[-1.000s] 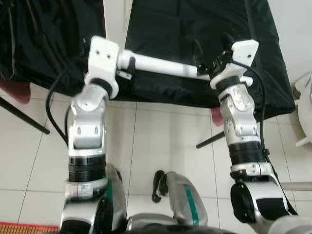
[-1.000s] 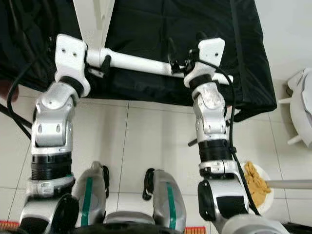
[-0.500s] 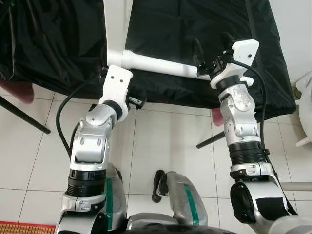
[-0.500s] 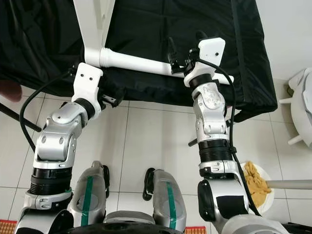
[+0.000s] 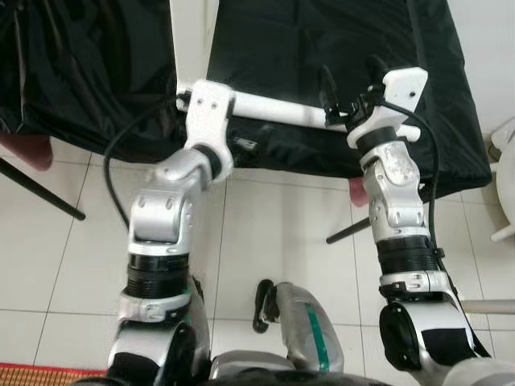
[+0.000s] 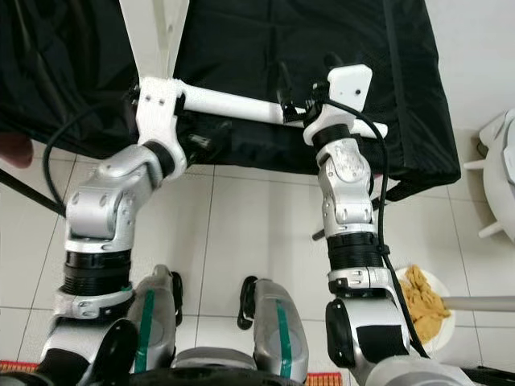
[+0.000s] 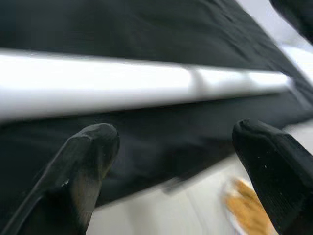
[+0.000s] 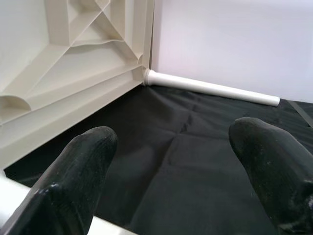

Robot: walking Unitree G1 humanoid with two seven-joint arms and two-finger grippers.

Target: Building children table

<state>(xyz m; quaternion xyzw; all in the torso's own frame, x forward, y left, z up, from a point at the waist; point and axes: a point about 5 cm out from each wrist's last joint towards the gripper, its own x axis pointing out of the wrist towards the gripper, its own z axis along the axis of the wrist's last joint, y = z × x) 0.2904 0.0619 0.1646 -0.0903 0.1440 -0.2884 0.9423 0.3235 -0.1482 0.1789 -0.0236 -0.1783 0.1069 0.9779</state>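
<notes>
Right eye view: white bowl (image 6: 434, 283) holds tan pieces (image 6: 422, 294); both claws spread near table leg (image 6: 233, 104).

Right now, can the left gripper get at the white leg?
Probably yes. The left gripper is open, and the leg lies straight across just beyond its fingertips, over the black cloth, with nothing between them.

Both silver arms are raised forward from the elbows, wrists bent toward each other at a similar height. The left gripper (image 7: 173, 161) is seen with its two black fingers (image 7: 83, 166) spread well apart. The right gripper (image 8: 171, 171) is likewise held with fingers (image 8: 78, 176) wide apart, its white wrist block (image 5: 398, 92) tilted upward.
</notes>
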